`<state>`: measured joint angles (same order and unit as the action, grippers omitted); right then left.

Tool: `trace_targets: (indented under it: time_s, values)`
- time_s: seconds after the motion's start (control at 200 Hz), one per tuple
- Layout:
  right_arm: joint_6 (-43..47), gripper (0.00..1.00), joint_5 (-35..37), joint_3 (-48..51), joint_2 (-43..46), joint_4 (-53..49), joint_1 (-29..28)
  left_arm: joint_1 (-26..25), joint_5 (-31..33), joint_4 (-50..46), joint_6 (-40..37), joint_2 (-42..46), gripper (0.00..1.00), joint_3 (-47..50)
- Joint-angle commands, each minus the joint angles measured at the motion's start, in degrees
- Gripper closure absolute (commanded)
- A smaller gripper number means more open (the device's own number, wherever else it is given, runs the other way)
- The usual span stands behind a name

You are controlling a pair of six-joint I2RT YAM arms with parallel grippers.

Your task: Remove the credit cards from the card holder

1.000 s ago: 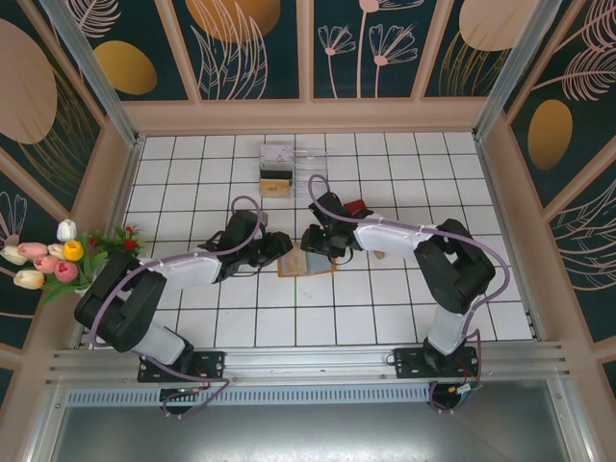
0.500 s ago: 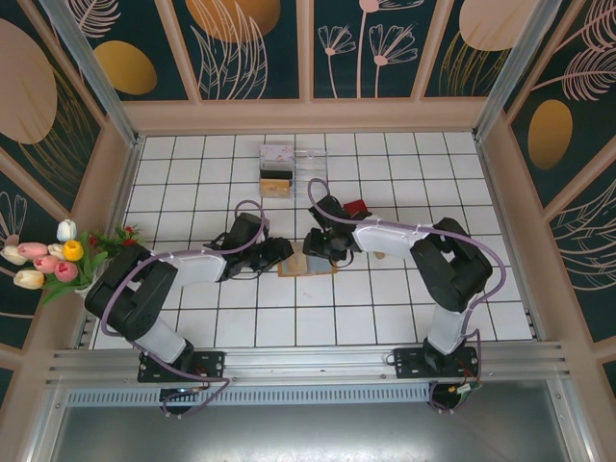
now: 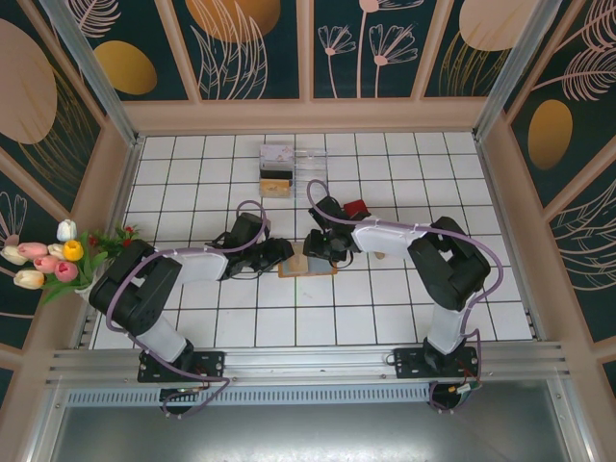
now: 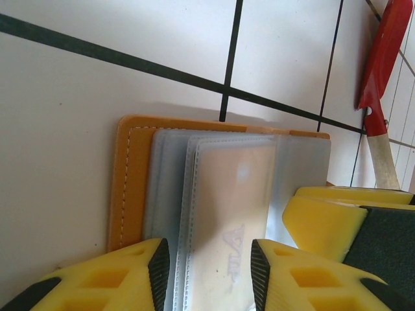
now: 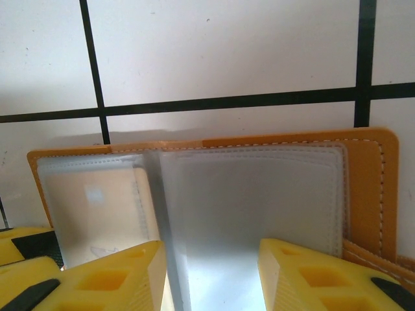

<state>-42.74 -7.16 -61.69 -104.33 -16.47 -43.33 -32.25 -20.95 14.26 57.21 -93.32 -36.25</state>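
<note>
The card holder (image 3: 310, 267) lies open on the white tiles between my two grippers. Its tan-orange border (image 4: 133, 181) frames grey-blue clear sleeves. A pale credit card (image 4: 230, 207) with a faint logo sits inside one sleeve. My left gripper (image 4: 209, 265) is open, its two pads standing either side of that card and sleeve. My right gripper (image 5: 211, 272) is open too, straddling the other, grey panel (image 5: 259, 194), with the same card (image 5: 91, 207) off to its left. From above, the left gripper (image 3: 279, 253) and right gripper (image 3: 316, 252) face each other over the holder.
A red spatula (image 4: 382, 58) with a wooden handle lies just right of the holder, its red head (image 3: 356, 207) beside the right arm. A clear plastic box (image 3: 279, 168) stands at the back. Tulips (image 3: 53, 258) sit at the left wall. Walls close in the tiled floor.
The left arm's elbow has swung inward while its gripper stayed at the holder's left edge. The right gripper has sunk slightly lower over the holder.
</note>
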Motion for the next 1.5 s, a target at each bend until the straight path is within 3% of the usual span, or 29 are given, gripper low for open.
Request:
trace_targets:
  time_s: [0.0,0.115,0.245,1.496]
  values:
    - [0.2,0.56,-0.1,1.4,-1.5,-0.7,0.4,0.0,1.0,-3.1,-2.0,1.0,0.58,-1.5]
    - [0.2,0.57,-0.1,1.6,-1.5,-0.7,0.4,0.0,1.9,-4.9,-3.3,2.5,0.58,-1.7]
    - [0.5,0.57,-0.8,2.0,-1.4,-0.1,0.6,0.0,1.4,-5.4,-4.0,3.9,0.67,-1.6]
    - [0.8,0.56,-2.2,1.8,-1.9,0.4,1.0,0.0,-4.5,-0.1,-2.6,0.5,0.68,-1.3]
